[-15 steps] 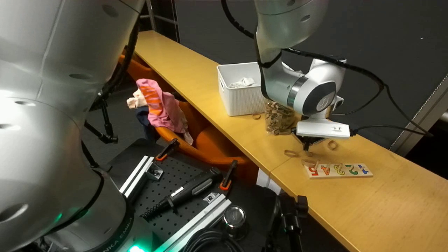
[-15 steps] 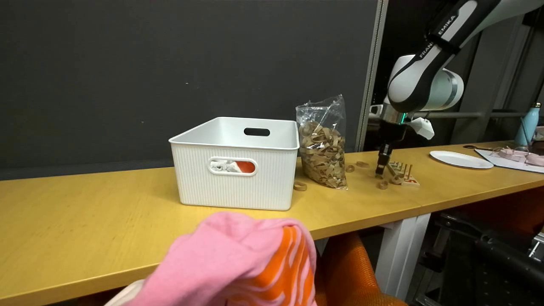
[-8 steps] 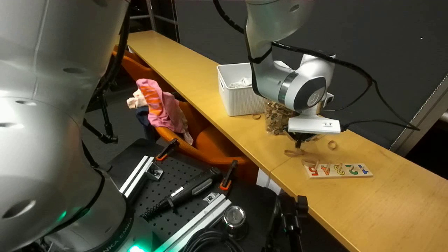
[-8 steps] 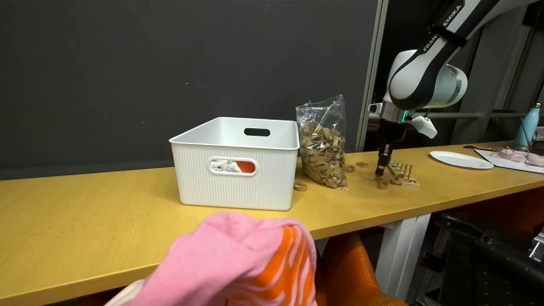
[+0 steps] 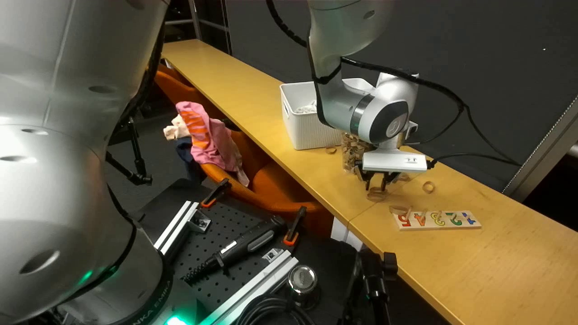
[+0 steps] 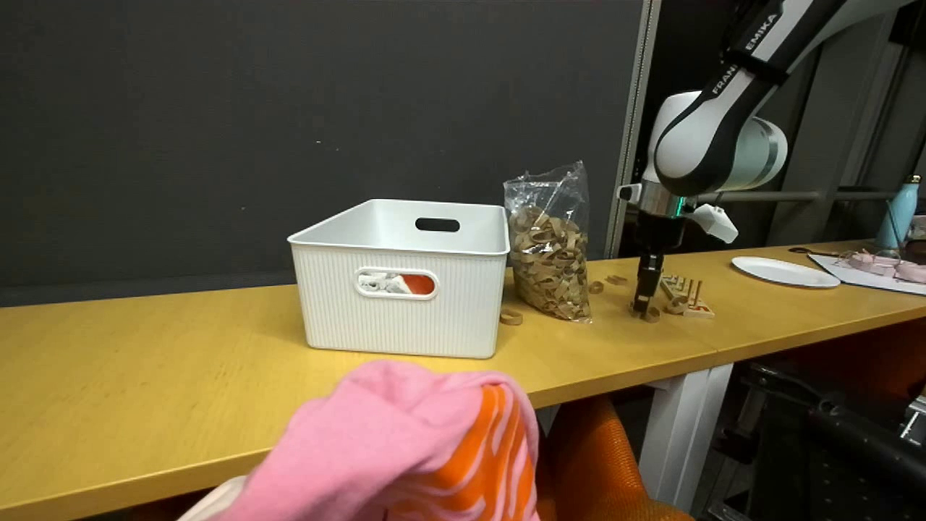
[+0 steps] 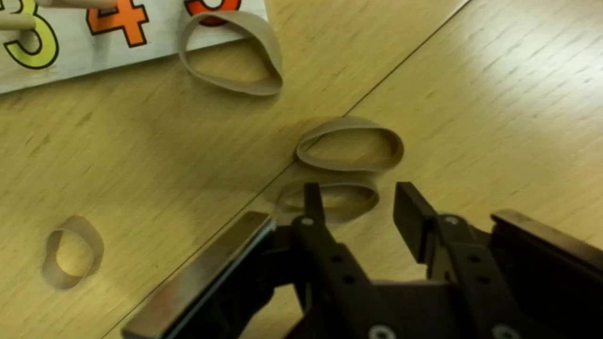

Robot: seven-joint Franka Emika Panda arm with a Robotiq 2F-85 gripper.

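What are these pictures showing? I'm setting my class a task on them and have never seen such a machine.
It is a robot arm ending in a two-fingered gripper. Two views are taken from different places outside it; the close-up comes from the wrist camera, so the fingers look large. On the table are a bin, a bag of bands, a number board, a plate and several loose bands. The gripper stands open by the nearest band and appears to hold nothing; whether it touches that band, I cannot tell.
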